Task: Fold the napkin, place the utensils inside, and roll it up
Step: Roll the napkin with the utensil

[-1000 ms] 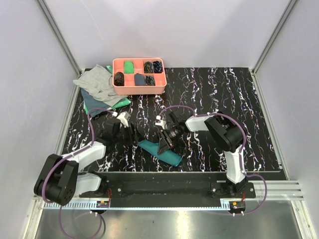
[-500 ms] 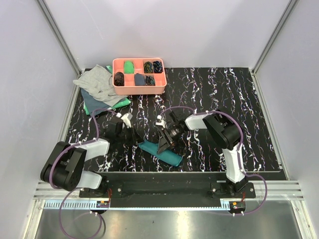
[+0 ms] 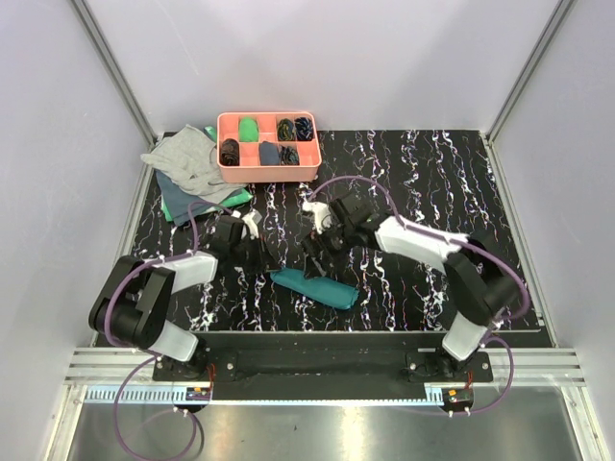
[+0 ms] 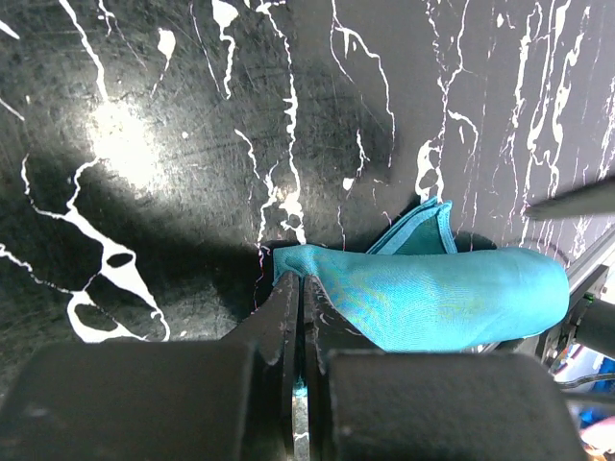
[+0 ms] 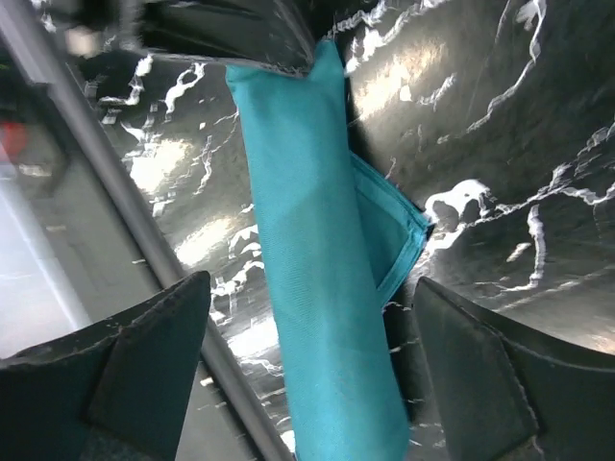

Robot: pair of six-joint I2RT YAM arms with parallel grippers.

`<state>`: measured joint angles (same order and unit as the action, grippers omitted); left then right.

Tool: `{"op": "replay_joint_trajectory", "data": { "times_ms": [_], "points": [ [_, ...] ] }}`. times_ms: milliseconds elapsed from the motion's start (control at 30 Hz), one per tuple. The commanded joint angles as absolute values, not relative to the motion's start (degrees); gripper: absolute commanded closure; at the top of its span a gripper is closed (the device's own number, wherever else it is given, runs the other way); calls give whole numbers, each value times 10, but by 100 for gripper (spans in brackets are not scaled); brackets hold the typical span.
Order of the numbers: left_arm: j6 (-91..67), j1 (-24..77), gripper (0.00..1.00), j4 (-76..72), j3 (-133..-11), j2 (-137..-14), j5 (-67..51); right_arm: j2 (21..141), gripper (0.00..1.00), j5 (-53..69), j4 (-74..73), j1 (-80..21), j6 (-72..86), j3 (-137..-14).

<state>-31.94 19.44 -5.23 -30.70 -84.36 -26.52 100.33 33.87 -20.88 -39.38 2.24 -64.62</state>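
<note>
The teal napkin (image 3: 315,288) lies rolled into a tube near the table's front edge, with one loose hemmed flap showing along its far side (image 5: 394,240). No utensils are in view. My left gripper (image 3: 263,265) is at the roll's left end. Its jaws are shut, and the napkin (image 4: 442,298) end is drawn up to a point at the tips of the left gripper (image 4: 303,279). My right gripper (image 3: 317,252) hangs over the roll's far side, wide open. In the right wrist view the right gripper (image 5: 309,288) has the napkin (image 5: 317,269) roll between and below its fingers, untouched.
A pink compartment tray (image 3: 269,176) with small rolled items stands at the back. A light grey cloth (image 3: 187,158) lies left of it over a green cloth (image 3: 237,199) and a dark one (image 3: 181,204). The table's front rail (image 5: 144,240) runs close beside the roll.
The left gripper shut and moved in to the roll's left end. The right gripper opened wide and drew back from the roll. The roll now lies closer to level across the table.
</note>
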Motion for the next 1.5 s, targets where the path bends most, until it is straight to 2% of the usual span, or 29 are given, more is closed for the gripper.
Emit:
{"op": "replay_joint_trajectory", "data": {
  "times_ms": [0,100,267,567,633,733,767,800,867,933,1167,1300,1467],
  "points": [
    [-307,193,100,-23,-339,-866,-280,930,4,119,-175,-478,-61,-614],
    [-308,193,100,-17,-348,-875,-285,928,1,50,-153,-526,-86,-601],
    [-304,193,100,-9,-359,-885,-294,960,0,3,-149,-580,-119,-601],
    [-296,194,100,-2,-364,-885,-297,1026,1,-43,-154,-595,-130,-617],
    [-296,193,100,-2,-366,-884,-299,1038,3,-47,-168,-594,-125,-625],
    [-296,193,99,-1,-368,-880,-301,1061,16,-40,-204,-594,-106,-642],
    [-298,193,96,-2,-370,-878,-300,1070,27,-36,-219,-594,-100,-647],
    [-298,193,93,-2,-373,-875,-297,1074,32,-32,-227,-595,-92,-649],
    [-302,192,77,-2,-376,-868,-293,1081,44,-21,-249,-592,-66,-659],
    [-304,191,63,-2,-385,-861,-284,1087,48,-19,-257,-593,-37,-663],
    [-311,173,31,32,-406,-819,-247,1114,49,-39,-318,-593,72,-688],
    [-312,151,18,55,-400,-781,-198,1125,47,-86,-337,-590,144,-695],
    [-319,120,13,66,-385,-712,-189,1148,46,-112,-359,-542,221,-712]
  ]
}}
